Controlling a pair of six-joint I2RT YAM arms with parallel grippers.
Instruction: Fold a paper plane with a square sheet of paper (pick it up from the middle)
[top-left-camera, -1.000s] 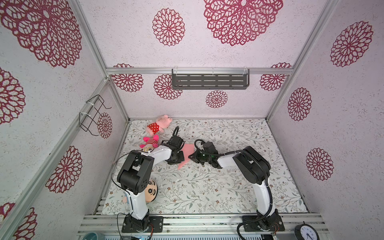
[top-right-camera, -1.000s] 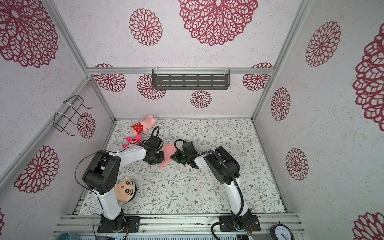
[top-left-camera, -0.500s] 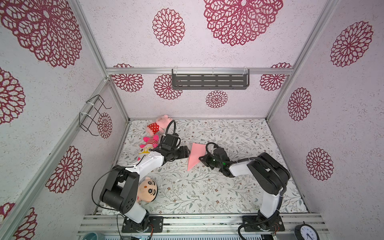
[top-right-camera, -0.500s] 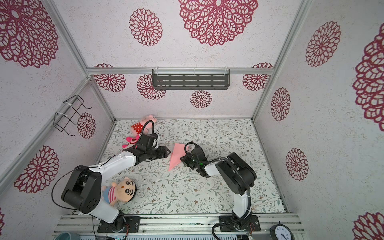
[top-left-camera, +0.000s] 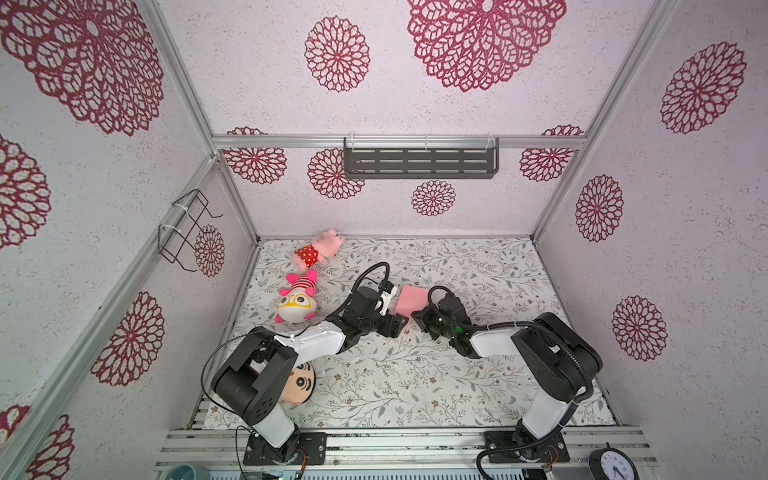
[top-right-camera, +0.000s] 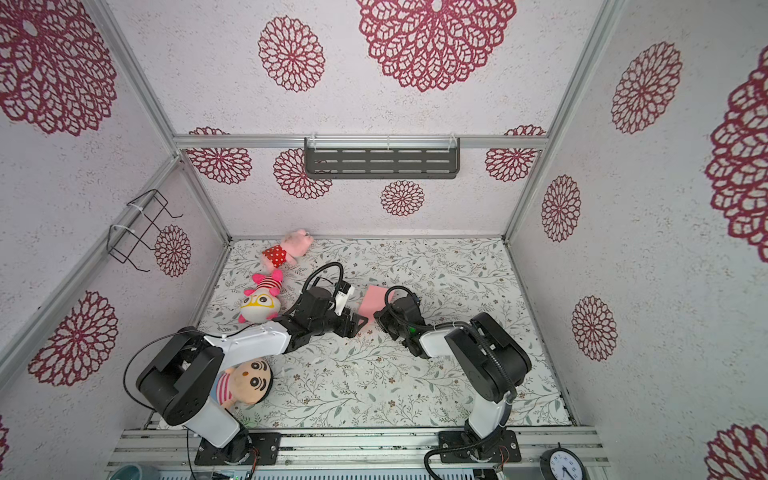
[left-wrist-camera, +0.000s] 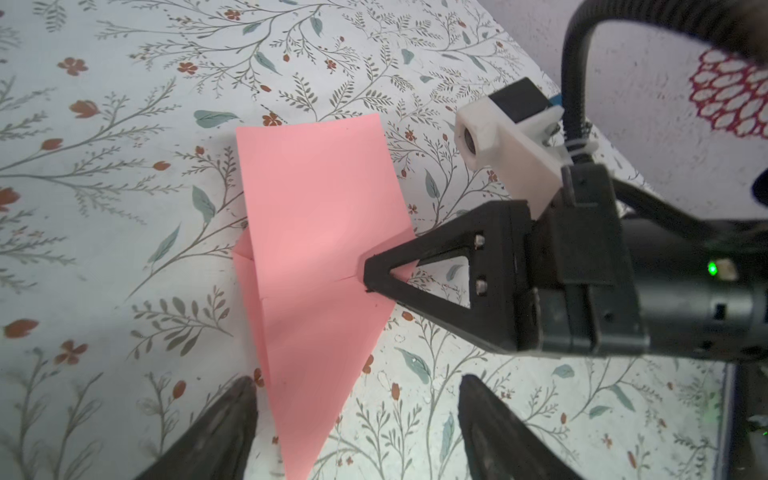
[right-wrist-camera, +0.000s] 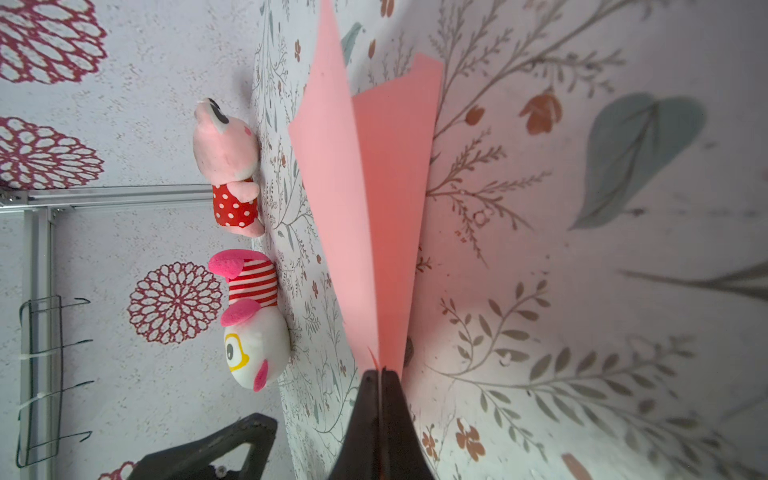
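- Pink paper (left-wrist-camera: 316, 249): thin, light, already creased into a pointed, layered shape; it stands above the counter (left-wrist-camera: 104, 208) mid-scene, between both arms.
- Handling, as a judgement: limp and easily crumpled; it will sag away from any single pinch point. Best taken at the centre crease, where the layers stiffen it.
- Right end effector (right-wrist-camera: 380, 374): jaws fully closed, pinching the paper at one edge, at the crease.
- Left end effector (left-wrist-camera: 357, 399): jaws wide apart, empty; the paper's pointed tip hangs between its fingers (left-wrist-camera: 232, 411) without visible contact.
- Plush toys (top-left-camera: 297, 297) lie well apart, by the left wall.
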